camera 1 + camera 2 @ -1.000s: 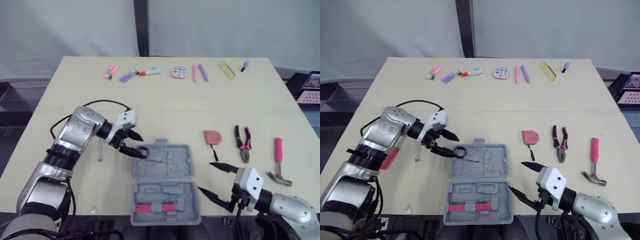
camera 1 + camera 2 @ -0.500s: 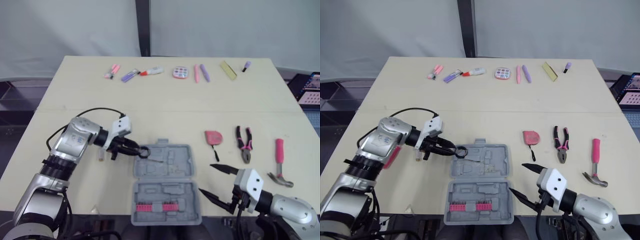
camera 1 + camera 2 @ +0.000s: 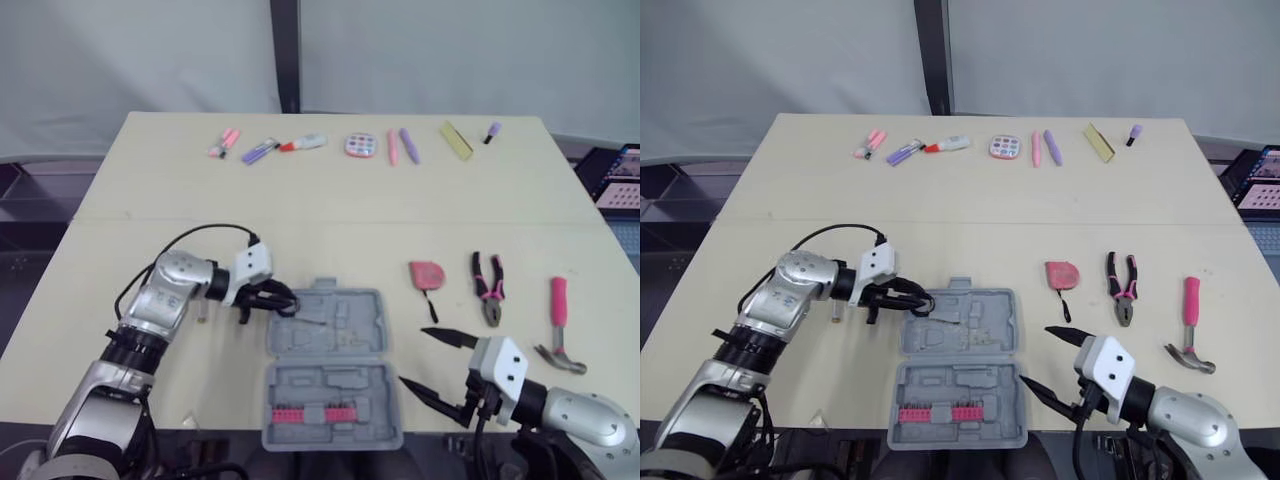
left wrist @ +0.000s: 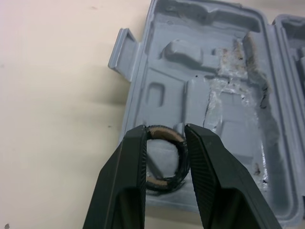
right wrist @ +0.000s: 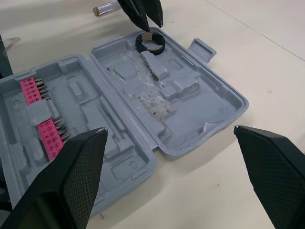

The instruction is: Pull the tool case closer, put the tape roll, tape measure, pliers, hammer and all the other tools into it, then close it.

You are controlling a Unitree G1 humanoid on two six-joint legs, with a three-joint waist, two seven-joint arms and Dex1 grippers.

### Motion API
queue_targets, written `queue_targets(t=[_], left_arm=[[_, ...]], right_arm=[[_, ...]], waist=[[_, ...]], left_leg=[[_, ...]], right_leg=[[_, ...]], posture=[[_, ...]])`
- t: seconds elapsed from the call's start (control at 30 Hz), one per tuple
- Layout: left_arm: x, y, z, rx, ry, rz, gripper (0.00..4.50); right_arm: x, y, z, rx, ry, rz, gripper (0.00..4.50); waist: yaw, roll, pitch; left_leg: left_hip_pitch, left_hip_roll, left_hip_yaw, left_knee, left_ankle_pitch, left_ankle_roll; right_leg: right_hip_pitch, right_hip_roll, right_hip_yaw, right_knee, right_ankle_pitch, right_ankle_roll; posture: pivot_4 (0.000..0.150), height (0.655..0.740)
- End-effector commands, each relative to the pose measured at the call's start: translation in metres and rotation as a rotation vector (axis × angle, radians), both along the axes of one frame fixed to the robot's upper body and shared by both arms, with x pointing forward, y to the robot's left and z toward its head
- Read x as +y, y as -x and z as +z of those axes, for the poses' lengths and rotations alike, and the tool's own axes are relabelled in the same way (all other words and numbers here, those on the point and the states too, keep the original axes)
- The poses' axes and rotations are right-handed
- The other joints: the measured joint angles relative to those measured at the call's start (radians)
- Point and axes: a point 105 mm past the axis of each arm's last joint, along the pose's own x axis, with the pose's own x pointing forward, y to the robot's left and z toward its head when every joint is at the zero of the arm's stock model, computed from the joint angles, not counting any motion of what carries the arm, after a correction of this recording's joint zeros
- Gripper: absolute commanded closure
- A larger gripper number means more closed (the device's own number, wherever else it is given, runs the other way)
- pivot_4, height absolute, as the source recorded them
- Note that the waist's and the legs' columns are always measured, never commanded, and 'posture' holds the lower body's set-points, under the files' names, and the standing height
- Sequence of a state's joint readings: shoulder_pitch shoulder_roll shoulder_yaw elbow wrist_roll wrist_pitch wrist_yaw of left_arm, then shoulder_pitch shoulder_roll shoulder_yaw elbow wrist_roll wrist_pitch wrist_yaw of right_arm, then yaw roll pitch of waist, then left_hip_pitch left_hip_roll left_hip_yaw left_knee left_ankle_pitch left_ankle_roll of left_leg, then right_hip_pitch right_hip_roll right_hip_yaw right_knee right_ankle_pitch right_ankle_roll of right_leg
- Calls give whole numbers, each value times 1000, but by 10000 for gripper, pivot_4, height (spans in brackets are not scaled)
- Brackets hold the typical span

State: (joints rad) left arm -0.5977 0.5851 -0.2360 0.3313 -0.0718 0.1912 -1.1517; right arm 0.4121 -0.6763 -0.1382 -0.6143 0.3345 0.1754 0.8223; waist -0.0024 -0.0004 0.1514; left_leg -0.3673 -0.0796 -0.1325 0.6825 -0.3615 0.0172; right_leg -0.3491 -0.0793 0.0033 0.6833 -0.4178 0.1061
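The grey tool case (image 3: 345,325) lies open near the table's front edge, with a pink bit strip (image 3: 310,415) in its near half. My left gripper (image 3: 275,298) is part open just above the black tape roll (image 4: 164,155), which lies in the left corner of the far half. The roll also shows in the right wrist view as a black ring (image 5: 150,42). My right gripper (image 3: 410,355) stands wide open just right of the case, holding nothing. To the right lie the pink tape measure (image 3: 425,273), the pliers (image 3: 487,288) and the pink-handled hammer (image 3: 558,322).
A small clear tube (image 3: 201,308) lies beside my left wrist. Along the far edge sits a row of small items: pink and purple markers (image 3: 258,151), a round palette (image 3: 359,146), a yellow block (image 3: 453,140). A laptop (image 3: 618,172) stands off the table's right side.
My left arm has dropped and drawn in, bringing the gripper down over the tape roll in the case's far left corner. The right gripper has stayed where it was.
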Motion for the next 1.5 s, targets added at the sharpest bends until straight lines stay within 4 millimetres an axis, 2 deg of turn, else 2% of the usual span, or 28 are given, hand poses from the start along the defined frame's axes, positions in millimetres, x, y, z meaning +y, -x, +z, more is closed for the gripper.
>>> queue_targets(t=[0.03,0.43,0.7,1.2,1.5], left_arm=[[0,-2,1,-47,18,1,31200],[5,2,-16,-60,13,34,31200],[5,-4,-16,-99,40,72,31200],[1,15,-38,-48,42,63,31200],[5,12,-36,-46,68,102,31200]], right_arm=[[-3,1,8,-27,0,-2,0],[-7,0,8,-26,3,-13,0],[-10,-1,9,-28,7,-22,0],[-13,3,10,-19,7,-25,0],[-12,3,13,-21,-26,-13,0]], waist=[[0,0,0],[0,0,0],[0,0,0],[0,1,-3],[0,1,-3]], left_leg=[[0,0,0,0,0,0],[0,0,0,0,0,0],[0,-2,0,0,0,0],[0,-1,0,0,0,0],[0,-2,0,0,0,0]], right_leg=[[0,0,0,0,0,0],[-1,0,0,2,0,0],[-3,0,0,6,0,0],[-3,-1,1,6,0,0],[-3,-1,1,6,0,0]], posture=[[1500,7400],[1500,7400],[1500,7400],[1500,7400],[1500,7400]])
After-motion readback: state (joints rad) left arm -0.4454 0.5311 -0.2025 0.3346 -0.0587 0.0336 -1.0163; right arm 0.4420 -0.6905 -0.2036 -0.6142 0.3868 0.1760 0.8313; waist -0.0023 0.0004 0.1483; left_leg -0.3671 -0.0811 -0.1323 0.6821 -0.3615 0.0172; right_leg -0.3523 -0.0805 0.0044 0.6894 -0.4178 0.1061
